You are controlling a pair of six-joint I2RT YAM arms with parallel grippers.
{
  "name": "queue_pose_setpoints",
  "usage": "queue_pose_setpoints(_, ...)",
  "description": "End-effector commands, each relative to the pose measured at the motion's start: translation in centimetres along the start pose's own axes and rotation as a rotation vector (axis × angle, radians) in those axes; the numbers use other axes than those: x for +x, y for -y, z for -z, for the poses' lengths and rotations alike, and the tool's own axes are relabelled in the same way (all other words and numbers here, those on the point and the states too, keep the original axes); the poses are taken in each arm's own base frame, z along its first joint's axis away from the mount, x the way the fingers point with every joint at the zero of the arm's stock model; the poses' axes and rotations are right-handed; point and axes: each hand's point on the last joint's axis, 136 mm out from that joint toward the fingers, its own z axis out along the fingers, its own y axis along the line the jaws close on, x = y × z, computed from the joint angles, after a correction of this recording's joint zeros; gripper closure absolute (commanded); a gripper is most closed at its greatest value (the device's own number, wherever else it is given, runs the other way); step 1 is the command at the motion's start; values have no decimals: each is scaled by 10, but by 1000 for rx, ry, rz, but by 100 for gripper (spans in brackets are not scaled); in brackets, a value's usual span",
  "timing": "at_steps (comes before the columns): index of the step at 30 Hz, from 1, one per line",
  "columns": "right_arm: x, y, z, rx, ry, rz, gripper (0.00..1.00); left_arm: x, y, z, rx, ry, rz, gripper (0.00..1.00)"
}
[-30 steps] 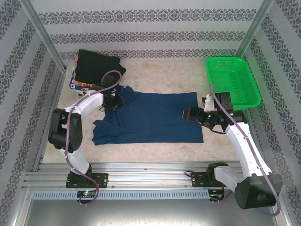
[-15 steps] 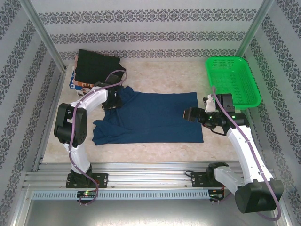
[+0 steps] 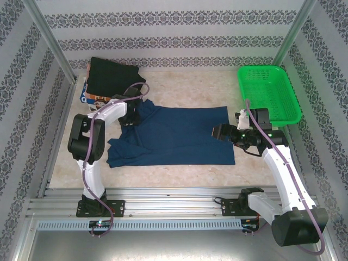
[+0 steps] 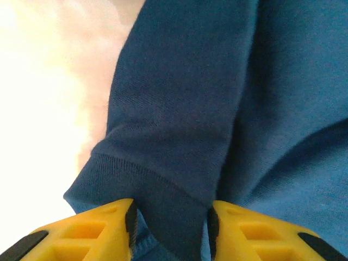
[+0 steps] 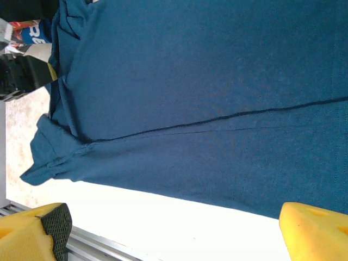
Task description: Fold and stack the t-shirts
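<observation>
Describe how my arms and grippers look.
White shells, black joints and bases on left arm and right arm, a purple cable along each. A green light glows near the right wrist. Yellow fingers with black pads on left gripper and right gripper.

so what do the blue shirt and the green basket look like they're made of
navy blue t-shirt: soft matte knit cloth, probably cotton jersey, going by the fine weave, ribbed sleeve hem and limp creases. green basket: stiff moulded plastic, most likely, judging by its uniform bright colour, mesh holes and rigid rim.
</observation>
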Motion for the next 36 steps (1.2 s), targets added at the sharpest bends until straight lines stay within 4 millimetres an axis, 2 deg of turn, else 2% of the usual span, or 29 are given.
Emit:
queue_pose_setpoints(1, 5, -1, 1, 1, -8, 1, 2, -16, -10, 1, -26, 30, -15, 61)
queue_pose_setpoints(8, 2, -3, 1, -3, -8, 0, 2, -28, -39, 10, -56, 78, 20, 83)
queue_pose_setpoints(18, 0, -3, -5, -9, -24, -15, 2, -39, -58, 4, -49, 80, -51, 87)
queue_pose_setpoints(24, 2, -1, -6, -8, -24, -29, 2, -51, -81, -3, -69, 89, -63, 88)
queue_pose_setpoints(29, 2, -1, -7, -14, -25, -31, 2, -55, -86, -11, -64, 78, -146, 87)
queue_pose_setpoints(34, 4, -3, -10, -30, -40, -42, 2, -58, -106, -17, -111, 86, -133, 84)
queue_pose_setpoints(35, 4, -4, -10, -31, -41, -44, 2, -61, -112, -15, -122, 95, -117, 75)
queue_pose_setpoints(36, 4, -4, -11, -34, -42, -44, 2, -62, -117, -12, -118, 98, -92, 54)
